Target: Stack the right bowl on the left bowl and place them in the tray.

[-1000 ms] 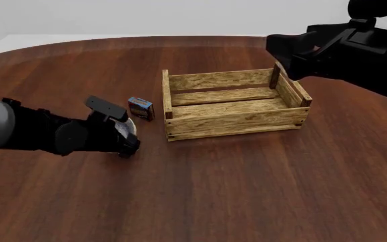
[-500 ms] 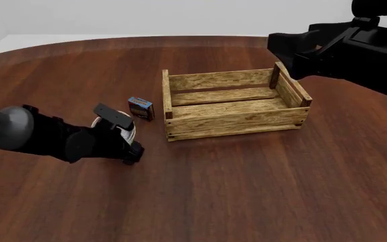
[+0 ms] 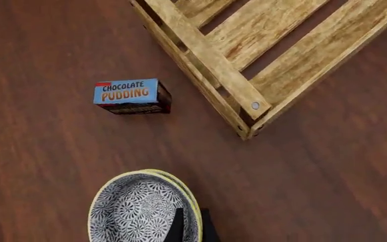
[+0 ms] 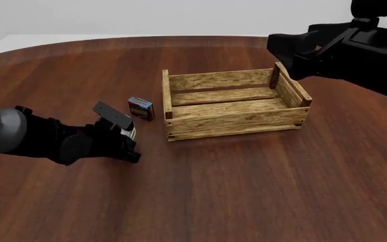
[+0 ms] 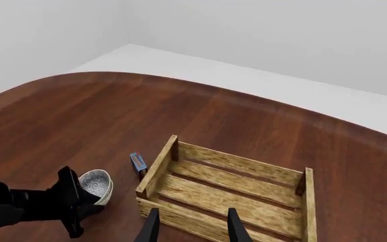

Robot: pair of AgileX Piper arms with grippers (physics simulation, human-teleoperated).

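Observation:
The two patterned bowls are nested in one stack with a double rim; the right bowl [image 3: 136, 212] sits inside the left bowl [image 3: 188, 194]. My left gripper [image 3: 192, 229] is shut on the stack's rim, one finger inside and one outside. In the front view the left gripper [image 4: 127, 143] covers most of the stack [image 4: 131, 132], which is to the left of the tray [image 4: 234, 126]. I cannot tell whether the stack rests on the table. My right gripper [image 5: 193, 227] is open and empty, high above the tray's [image 5: 158, 169] near side.
A small blue-red chocolate pudding box [image 4: 140, 108] stands between the bowls and the tray's left wall; it also shows in the left wrist view [image 3: 129, 96]. The tray's corner [image 3: 251, 108] lies close ahead of the bowls. The right arm [image 4: 341, 50] hangs over the tray's far right corner.
My left arm came lower to the bowls, then eased back a little. The right arm has barely moved.

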